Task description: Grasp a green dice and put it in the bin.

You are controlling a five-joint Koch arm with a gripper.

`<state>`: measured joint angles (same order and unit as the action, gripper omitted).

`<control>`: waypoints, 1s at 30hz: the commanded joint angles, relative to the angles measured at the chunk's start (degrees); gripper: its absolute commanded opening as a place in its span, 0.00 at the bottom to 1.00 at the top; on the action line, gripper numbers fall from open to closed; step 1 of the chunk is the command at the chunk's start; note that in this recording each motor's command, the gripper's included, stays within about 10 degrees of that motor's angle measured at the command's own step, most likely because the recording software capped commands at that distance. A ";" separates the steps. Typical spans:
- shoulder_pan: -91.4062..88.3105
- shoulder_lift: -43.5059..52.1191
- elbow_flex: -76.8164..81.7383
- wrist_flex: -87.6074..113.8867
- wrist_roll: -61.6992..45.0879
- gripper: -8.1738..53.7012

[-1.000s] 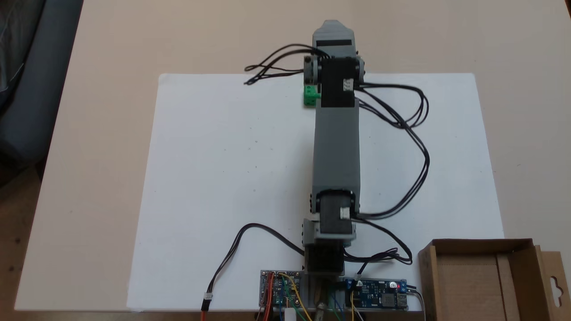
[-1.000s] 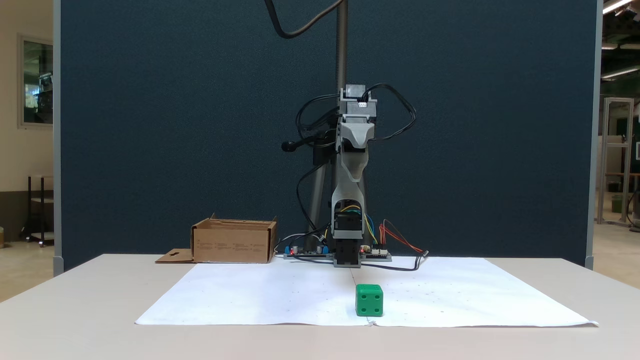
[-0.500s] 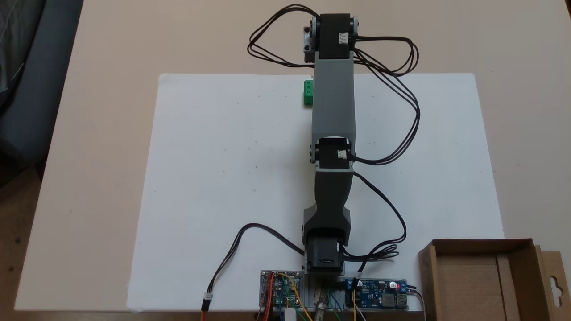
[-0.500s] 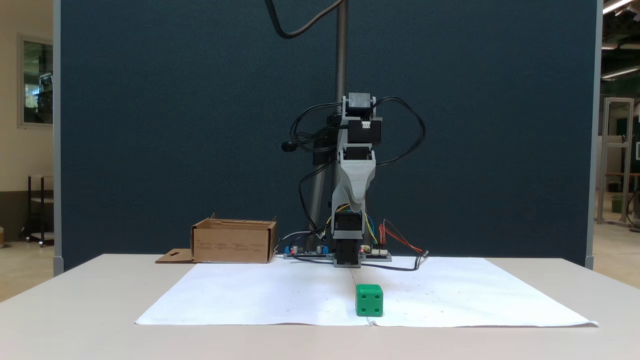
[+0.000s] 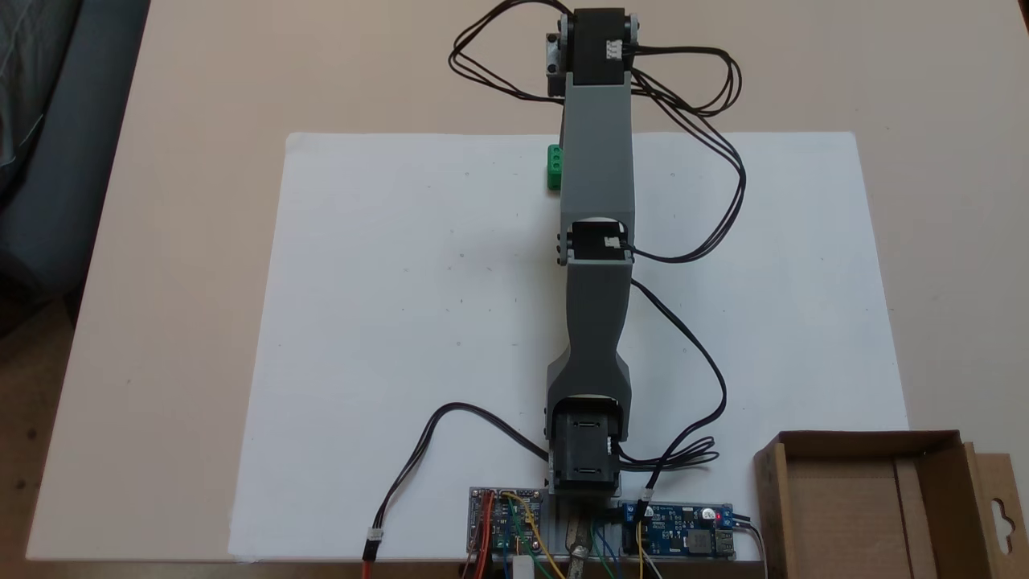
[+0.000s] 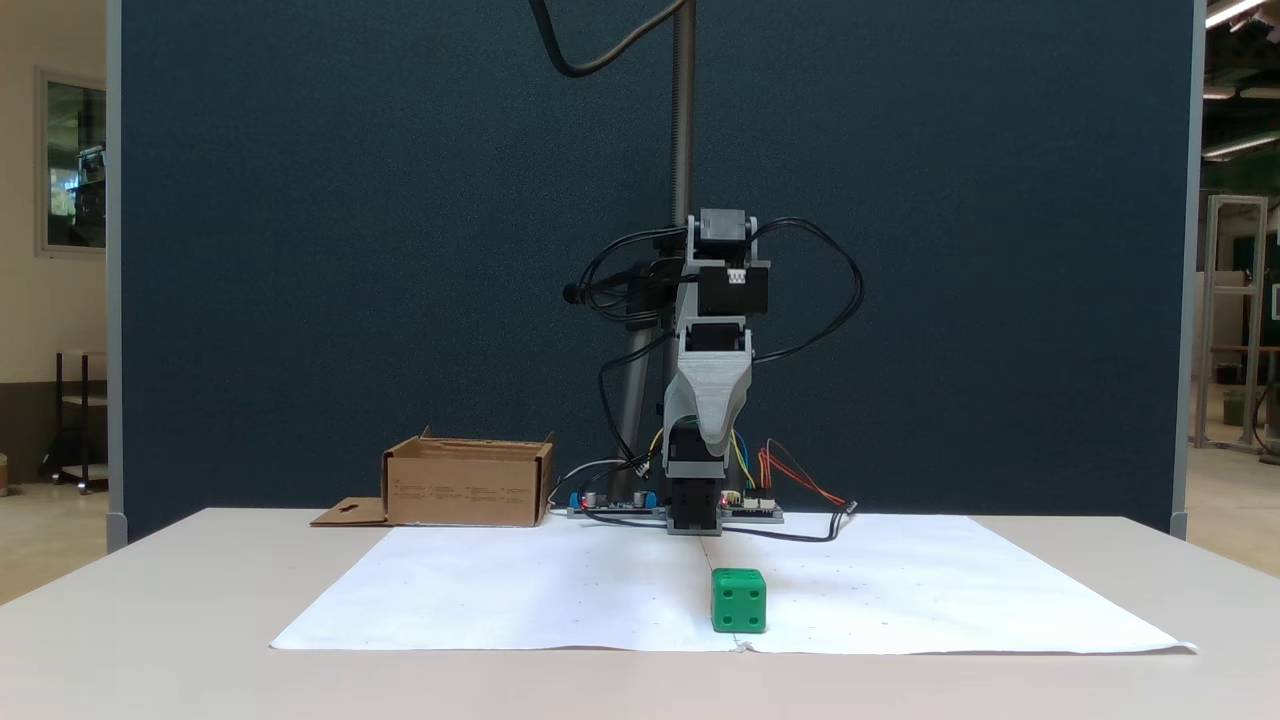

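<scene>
The green dice (image 6: 739, 600) sits on the white paper sheet (image 6: 520, 590) spread over the beige table (image 6: 150, 620), close to the sheet's front edge as the front-facing fixed view shows it. The face toward that camera has four pips. From the top-down fixed view, only a sliver of the green dice (image 5: 554, 166) peeks out on the left side of the grey arm (image 5: 596, 161), which stretches right over it, so most of the cube is covered there.

The gripper (image 6: 712, 435) hangs up in the air, pointing down, well above the dice and nowhere near touching it. In the front view it's roughly in line with the dice, just a touch to the left of it. You only get one grey tapered piece showing from that angle, with the other jaw presumably behind it, so I honestly can't tell whether it's parted or pinched together. It isn't carrying anything I can see.

The cardboard box (image 6: 468, 483) stands at the back left of the table in the front view, beside the arm's base and circuit boards (image 6: 610, 503), well apart from the dice. In the top-down view the cardboard box (image 5: 768, 498) is at the bottom right corner, with its hang-hole flap folded out to the right.
</scene>
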<state>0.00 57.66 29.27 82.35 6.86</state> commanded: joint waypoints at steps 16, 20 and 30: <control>-2.29 -3.87 -3.25 10.00 4.04 0.81; -2.37 -4.48 -3.25 10.00 4.13 0.81; -2.81 -4.57 -3.25 10.00 4.31 0.81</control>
<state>-1.32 52.38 29.27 82.35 7.91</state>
